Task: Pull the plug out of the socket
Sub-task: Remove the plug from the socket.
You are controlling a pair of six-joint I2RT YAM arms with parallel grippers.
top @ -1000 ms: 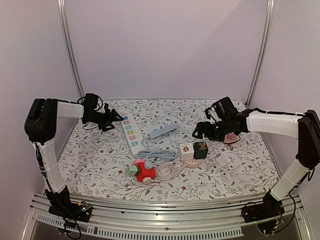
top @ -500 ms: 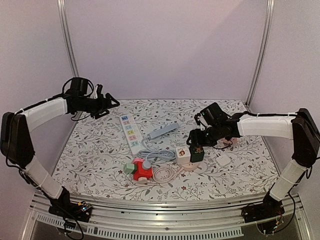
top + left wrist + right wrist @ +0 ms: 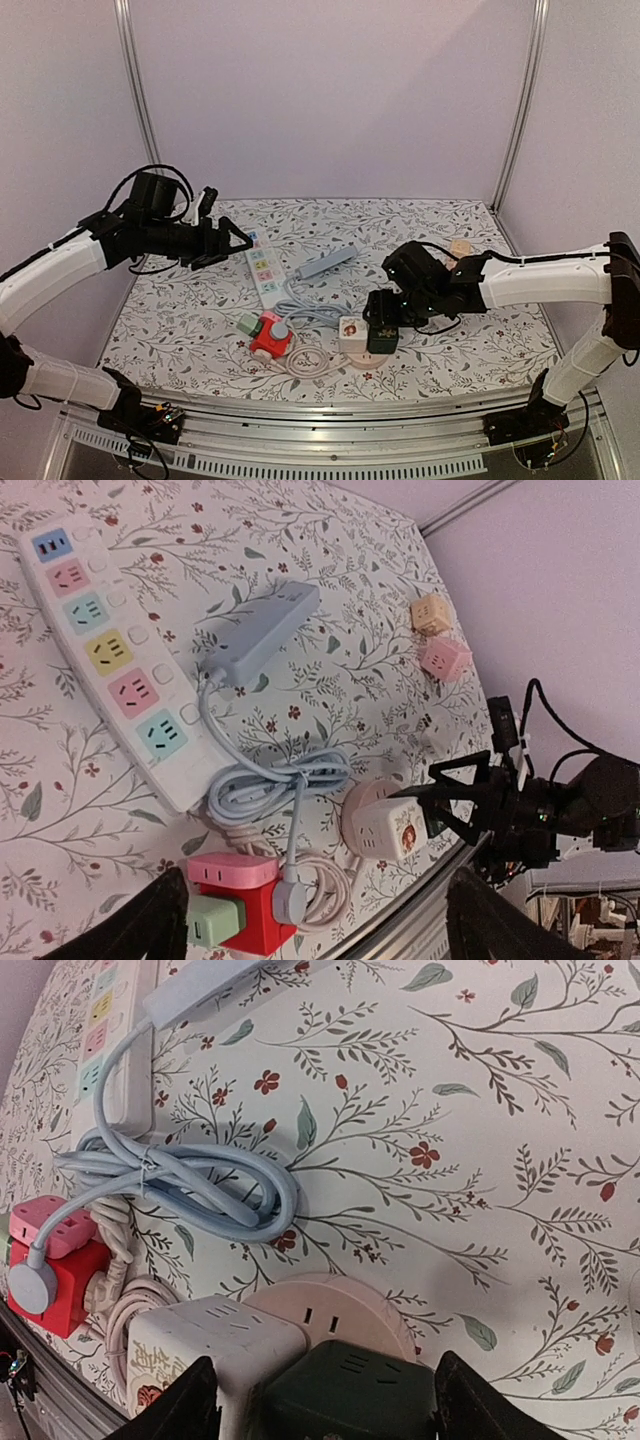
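Right jaws over a green plug (image 3: 381, 337) on a floral counter (image 3: 180, 320).
At 5 o'clock, near the front edge, they straddle the plug, which sits on a round pink socket (image 3: 330, 1315) beside a white cube (image 3: 215, 1345); whether they pinch it I cannot tell. At 10 o'clock, the left jaws hang wide apart.

Left arm (image 3: 60, 265) raised, fingers (image 3: 160, 920) spread wide; right arm (image 3: 540, 281) reaches low.

Soft, even light with a lilac cast falls from above; shadows on the flower-printed white table cover (image 3: 180, 320) are faint. The overhead view is grainy; the right wrist view's black fingertips (image 3: 165, 1415) are blurred.
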